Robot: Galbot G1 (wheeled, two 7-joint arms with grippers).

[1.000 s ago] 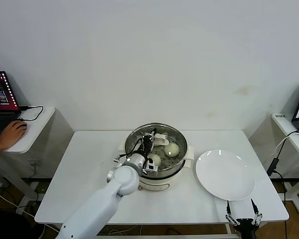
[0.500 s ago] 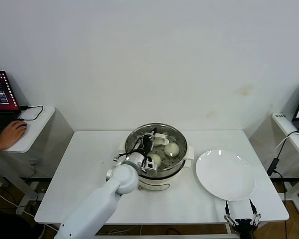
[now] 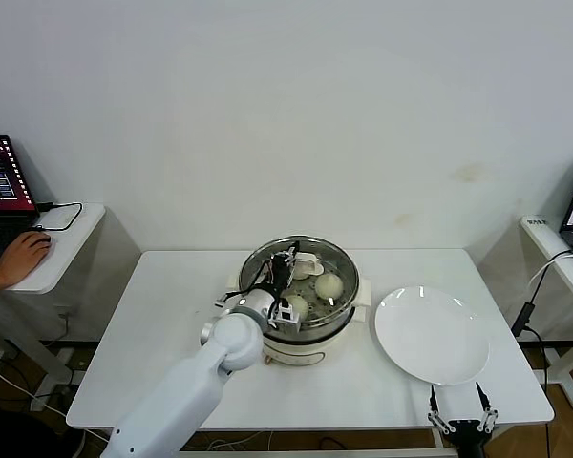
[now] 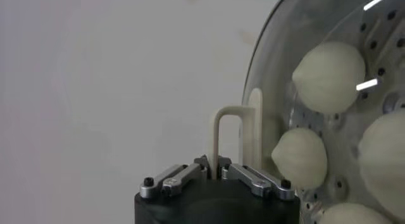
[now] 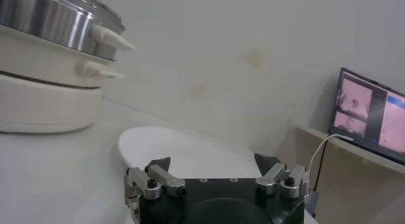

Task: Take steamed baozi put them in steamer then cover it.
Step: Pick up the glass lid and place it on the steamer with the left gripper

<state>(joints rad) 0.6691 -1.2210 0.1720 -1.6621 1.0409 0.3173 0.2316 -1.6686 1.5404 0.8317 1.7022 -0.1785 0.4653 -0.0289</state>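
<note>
Almost finished: the left gripper, jaws pinched tight on the cream-white oblong handle of the round clear glass cover, holds that lid over the round shiny steel steamer on the white table. Through the glass beyond the claw, four smooth cream-white baozi lie on the perforated steel tray, so the loading appears done. Whether the lid's metal rim has fully seated on the pot cannot be told; in the head view it looks level with the rim, the claw above its back part. The flat white plate, well to the side of the working claw, carries no buns. The right gripper waits with its fingers spread wide and holding nothing, low at the table's near edge, just this side of the plate. What seems left is to settle the cover if needed, let go of the handle and draw the arm clear.
</note>
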